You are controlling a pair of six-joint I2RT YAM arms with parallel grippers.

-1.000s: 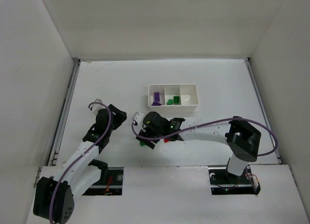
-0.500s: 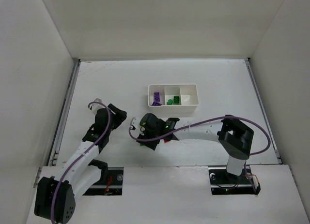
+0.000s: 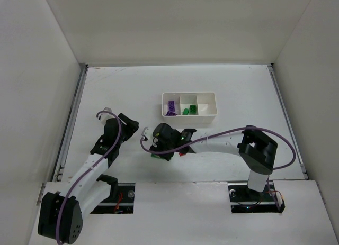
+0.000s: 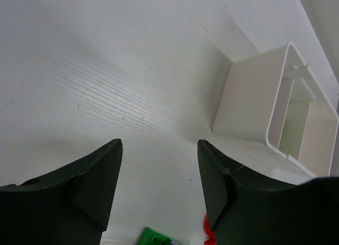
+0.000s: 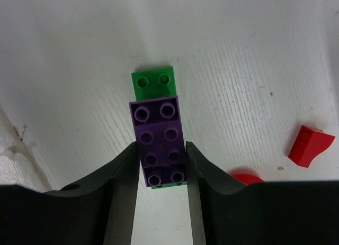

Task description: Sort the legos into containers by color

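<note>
My right gripper is shut on a purple lego, its fingers pressed against both long sides. That purple lego sits on top of a green lego lying on the table. Two red legos lie just to the right. From above, the right gripper is in front of the white tray of containers. The tray's left compartment holds two purple legos and the middle one holds green legos. My left gripper is open over bare table with nothing between its fingers.
The tray's end wall shows ahead and to the right in the left wrist view. The green lego and a red lego are at that view's bottom edge. White walls enclose the table on three sides.
The right gripper has shifted slightly down and its fingers have closed onto the purple lego. The left arm has stayed still.
</note>
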